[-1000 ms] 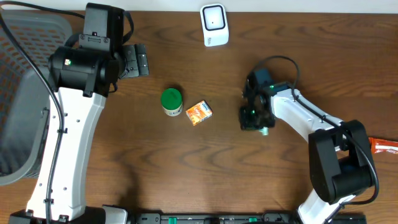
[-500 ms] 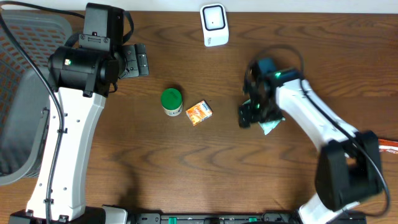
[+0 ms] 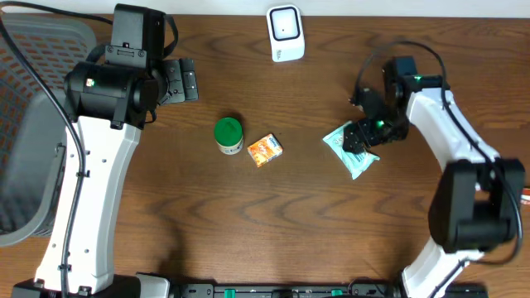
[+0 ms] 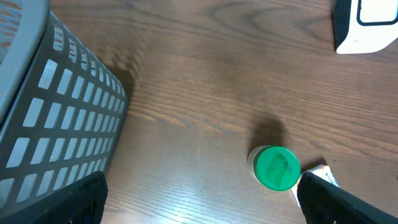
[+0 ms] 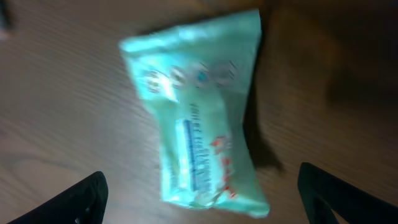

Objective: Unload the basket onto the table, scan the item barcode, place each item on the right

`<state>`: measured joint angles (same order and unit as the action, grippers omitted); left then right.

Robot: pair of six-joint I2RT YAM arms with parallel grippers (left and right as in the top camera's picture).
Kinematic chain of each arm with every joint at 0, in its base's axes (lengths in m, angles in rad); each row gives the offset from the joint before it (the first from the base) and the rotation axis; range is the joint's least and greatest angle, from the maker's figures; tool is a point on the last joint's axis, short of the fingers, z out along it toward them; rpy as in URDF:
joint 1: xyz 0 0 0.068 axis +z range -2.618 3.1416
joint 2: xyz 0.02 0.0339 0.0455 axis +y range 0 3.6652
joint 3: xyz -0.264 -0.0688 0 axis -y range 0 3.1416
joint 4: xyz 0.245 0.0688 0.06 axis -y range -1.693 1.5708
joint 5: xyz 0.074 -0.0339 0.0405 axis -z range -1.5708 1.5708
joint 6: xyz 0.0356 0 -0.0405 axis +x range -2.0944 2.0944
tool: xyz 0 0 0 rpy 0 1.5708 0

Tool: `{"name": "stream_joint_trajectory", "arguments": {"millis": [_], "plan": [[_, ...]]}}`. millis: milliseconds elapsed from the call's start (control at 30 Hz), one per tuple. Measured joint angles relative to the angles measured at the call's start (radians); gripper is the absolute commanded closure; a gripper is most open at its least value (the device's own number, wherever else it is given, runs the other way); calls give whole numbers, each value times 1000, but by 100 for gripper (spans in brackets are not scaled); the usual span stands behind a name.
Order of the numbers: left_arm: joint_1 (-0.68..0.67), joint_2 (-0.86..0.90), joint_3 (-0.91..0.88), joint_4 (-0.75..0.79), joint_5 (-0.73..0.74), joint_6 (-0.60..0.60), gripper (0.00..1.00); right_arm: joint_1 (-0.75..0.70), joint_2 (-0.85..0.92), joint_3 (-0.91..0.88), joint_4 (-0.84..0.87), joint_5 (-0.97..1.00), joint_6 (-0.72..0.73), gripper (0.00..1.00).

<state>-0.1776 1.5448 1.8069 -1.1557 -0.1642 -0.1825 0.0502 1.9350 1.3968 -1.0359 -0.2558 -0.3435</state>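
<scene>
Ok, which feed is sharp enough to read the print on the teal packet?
Right wrist: the teal packet fills the frame but is blurred, its print smeared. Overhead: sharp, but the packet is too small to read. Left wrist: sharp, but shows the green-lidded jar and basket, no packet.

Our left arm (image 3: pixel 91 182) stands tall behind its pincer, the white forearm leading up to a black wrist block, and we hold the left gripper (image 3: pixel 186 81) slanting steeply down from that block. From the wrist, the left fingertips (image 4: pixel 68 200) sit far out to either side of the pincer's centre line, jaws spread wide. Our right arm (image 3: pixel 451 141) stretches long behind its pincer, then folds at the wrist so the right gripper (image 3: pixel 362 136) points down and back toward us. The right fingertips (image 5: pixel 81 198) also stand wide apart, jaws open and gripping nothing
</scene>
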Motion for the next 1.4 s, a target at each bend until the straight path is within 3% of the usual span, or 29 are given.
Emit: {"name": "stream_joint_trajectory", "arguments": {"millis": [67, 167, 200, 233, 300, 367, 633, 900, 1067, 1400], "plan": [[0, 0, 0, 0, 0, 0, 2, -10, 45, -1, -3, -12, -12, 8], [0, 0, 0, 0, 0, 0, 2, -8, 87, -1, -3, -25, -27, 25], [0, 0, 0, 0, 0, 0, 2, -5, 101, -1, -4, -28, -38, 36], [0, 0, 0, 0, 0, 0, 2, -5, 111, -1, -5, -32, -43, 56], [0, 0, 0, 0, 0, 0, 2, -4, 128, 0, -12, -37, -43, 87], [0, 0, 0, 0, 0, 0, 2, -4, 142, 0, -14, -51, -44, 99], [0, 0, 0, 0, 0, 0, 2, -6, 150, 18, -51, -151, -35, 99], [0, 0, 0, 0, 0, 0, 2, -20, 147, 115, -339, -633, -99, 99], [0, 0, 0, 0, 0, 0, 2, -24, 147, 116, -448, -809, -110, 99], [0, 0, 0, 0, 0, 0, 2, -24, 147, 116, -663, -1137, 247, 99]]}}
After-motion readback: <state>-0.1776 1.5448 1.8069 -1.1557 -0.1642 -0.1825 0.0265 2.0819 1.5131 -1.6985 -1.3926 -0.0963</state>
